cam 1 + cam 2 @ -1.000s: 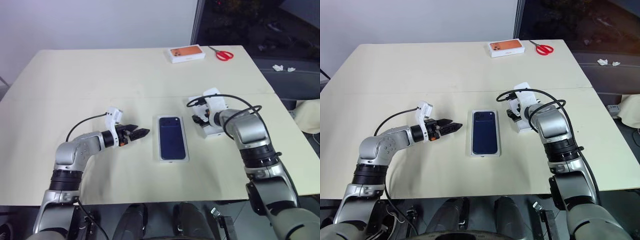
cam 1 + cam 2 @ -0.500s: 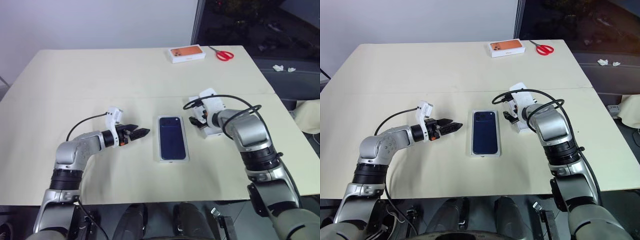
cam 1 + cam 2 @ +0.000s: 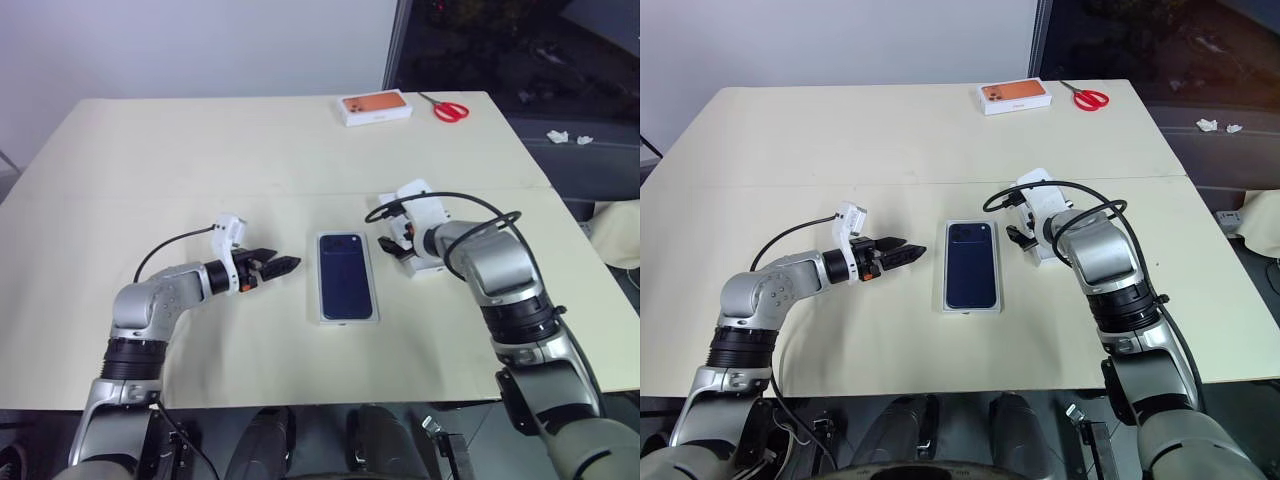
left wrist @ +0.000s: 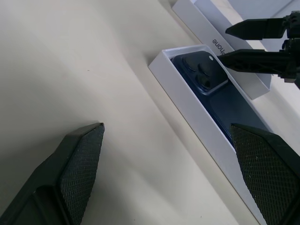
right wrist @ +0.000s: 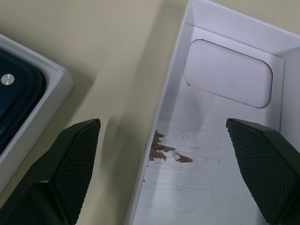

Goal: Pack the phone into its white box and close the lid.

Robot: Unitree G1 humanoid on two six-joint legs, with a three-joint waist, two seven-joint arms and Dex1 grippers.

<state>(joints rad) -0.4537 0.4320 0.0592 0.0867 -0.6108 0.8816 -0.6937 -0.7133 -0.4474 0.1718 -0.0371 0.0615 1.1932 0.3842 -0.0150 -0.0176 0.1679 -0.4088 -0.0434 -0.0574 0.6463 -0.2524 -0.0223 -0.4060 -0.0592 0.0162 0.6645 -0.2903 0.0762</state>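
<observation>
Phone (image 3: 346,276) back-up in white box (image 3: 324,300) mid-tabletop (image 3: 200,150); left gripper (image 3: 285,266) just left, right gripper (image 3: 392,243) over lid (image 5: 225,122), both fingers wide, empty.

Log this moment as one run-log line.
phone: in white box | lid: off, inner side up, beside box | left gripper: open | right gripper: open above lid
</observation>
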